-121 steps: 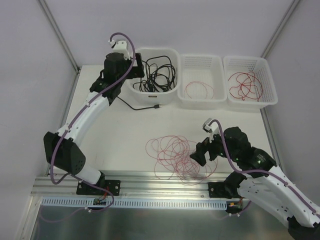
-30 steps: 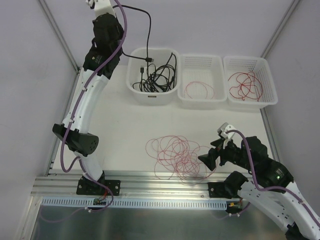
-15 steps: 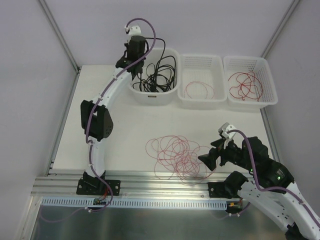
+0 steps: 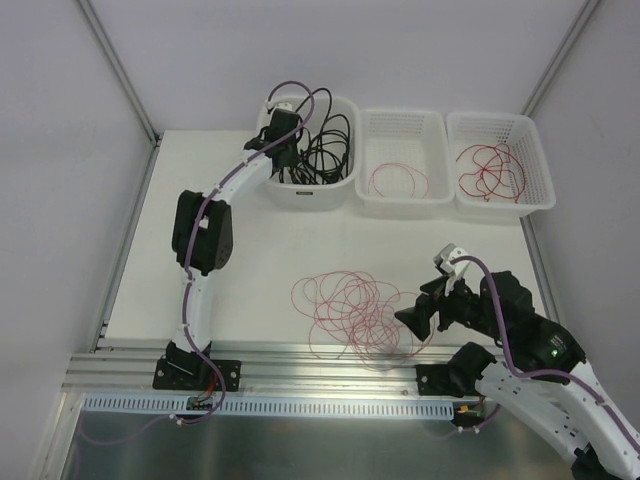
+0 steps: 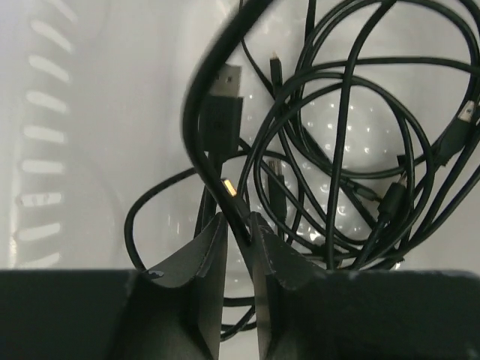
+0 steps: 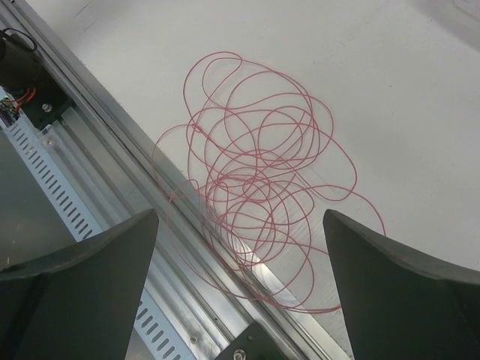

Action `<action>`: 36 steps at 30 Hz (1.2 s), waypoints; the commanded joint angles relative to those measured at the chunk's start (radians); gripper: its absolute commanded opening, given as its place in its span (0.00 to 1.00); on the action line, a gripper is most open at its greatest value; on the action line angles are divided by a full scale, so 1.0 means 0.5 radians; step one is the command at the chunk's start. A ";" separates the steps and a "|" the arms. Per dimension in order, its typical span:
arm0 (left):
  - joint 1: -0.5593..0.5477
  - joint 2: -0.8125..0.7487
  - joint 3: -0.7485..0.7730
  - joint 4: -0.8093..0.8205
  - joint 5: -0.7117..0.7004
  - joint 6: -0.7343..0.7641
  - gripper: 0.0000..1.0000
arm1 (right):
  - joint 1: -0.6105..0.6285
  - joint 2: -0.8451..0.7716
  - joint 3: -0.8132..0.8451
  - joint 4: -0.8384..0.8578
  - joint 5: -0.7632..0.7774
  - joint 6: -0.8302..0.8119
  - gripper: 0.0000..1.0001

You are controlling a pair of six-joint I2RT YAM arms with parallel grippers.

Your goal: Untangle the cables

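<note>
Baskets, three, of white perforated plastic, in a row along the far edge of the white table (image 4: 250, 260): left basket (image 4: 300, 195), middle basket (image 4: 402, 205), right basket (image 4: 502, 205), side by side. In the left basket, a heap of thick black cables (image 4: 325, 150) with small plug ends, too knotted to count. In the middle basket, one thin red wire loop (image 4: 398, 180). In the right basket, a small bundle of red wires (image 4: 490, 170), number unclear. On the open table, near the front, one large tangle of thin red wire (image 4: 360, 315) in many overlapping loops, its near side reaching the aluminium rail (image 4: 300, 365).

Arms, two, white with black joints. Left fingers (image 5: 202, 255) down inside the left basket, only a narrow slit apart, one black cable running through the slit; gripped or merely lying there, cannot tell. Right fingers (image 6: 105, 262) spread wide, holding nothing, hovering just beside the tangle's right edge.

Pale grey walls on three sides, with metal corner posts
</note>
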 commanded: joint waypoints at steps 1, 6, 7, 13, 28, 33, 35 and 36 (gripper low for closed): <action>0.039 -0.027 -0.014 -0.202 0.232 -0.142 0.19 | 0.006 0.026 0.034 0.009 0.050 0.055 0.97; 0.104 -0.251 -0.099 -0.242 0.367 -0.204 0.52 | 0.006 0.176 0.064 -0.031 0.050 0.083 0.97; 0.104 -0.297 -0.109 -0.239 0.379 -0.198 0.56 | 0.009 0.216 0.076 -0.043 0.074 0.101 0.97; 0.101 -0.671 -0.161 -0.242 0.557 -0.210 0.77 | 0.009 0.434 0.107 -0.108 0.173 0.172 0.97; 0.076 -1.385 -0.363 -0.239 0.739 -0.127 0.99 | 0.076 1.051 -0.175 0.144 0.424 0.555 0.97; 0.082 -1.769 -0.835 -0.239 0.518 -0.023 0.99 | 0.147 1.284 -0.270 0.346 0.578 0.877 0.97; 0.085 -1.944 -1.061 -0.239 0.453 0.011 0.99 | 0.196 1.345 -0.295 0.438 0.687 1.048 0.97; 0.088 -1.997 -1.139 -0.239 0.438 0.017 0.99 | 0.214 1.400 -0.301 0.460 0.728 1.110 0.97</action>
